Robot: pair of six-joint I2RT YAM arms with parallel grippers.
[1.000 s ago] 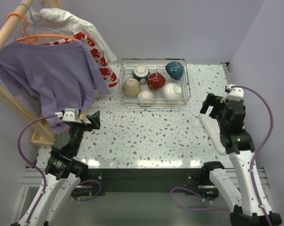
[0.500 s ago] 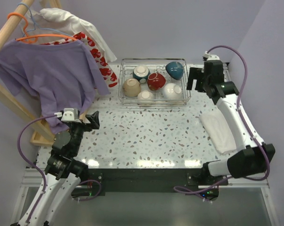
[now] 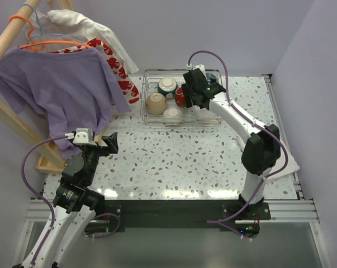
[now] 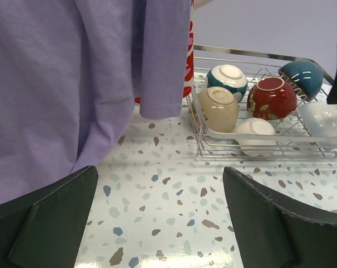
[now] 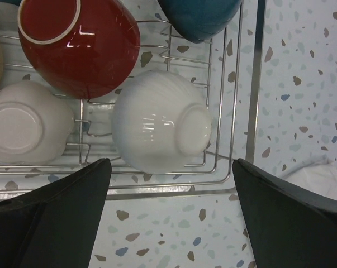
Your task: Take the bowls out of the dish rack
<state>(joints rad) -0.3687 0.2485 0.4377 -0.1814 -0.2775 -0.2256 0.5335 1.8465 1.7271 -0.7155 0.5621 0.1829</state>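
The right hand (image 5: 172,162) is opened wide and holds nothing. It hangs over the right front corner of the dish rack (image 4: 257,54), and the white bowl (image 5: 157,131) lies below it, between the two fingers. I cannot tell if the fingers touch this bowl already; to me they look a little above it. The left hand (image 4: 160,176) is also wide and empty. It waits high over the tabletop (image 3: 174,162), well apart from the rack, just beside a hanging purple shirt (image 3: 56,84).

As I judge it, the task is only at its beginning. No bowl stands on the tabletop, and all six bowls are in the rack, so all six are left to take out. The white one seems to be the first.

In the rack the bowls lie upside down or tipped on their sides. The cream bowl (image 5: 23,128) is next to the white one in the front row. Behind them is the dark red bowl (image 5: 79,47), and the teal bowl (image 5: 199,17) is in the far right corner. On the left side lie the tan bowl (image 4: 218,109) and, behind it, the teal-and-white bowl (image 4: 227,81). The bowls are close together, some touching, so the hand has little room around the white one.
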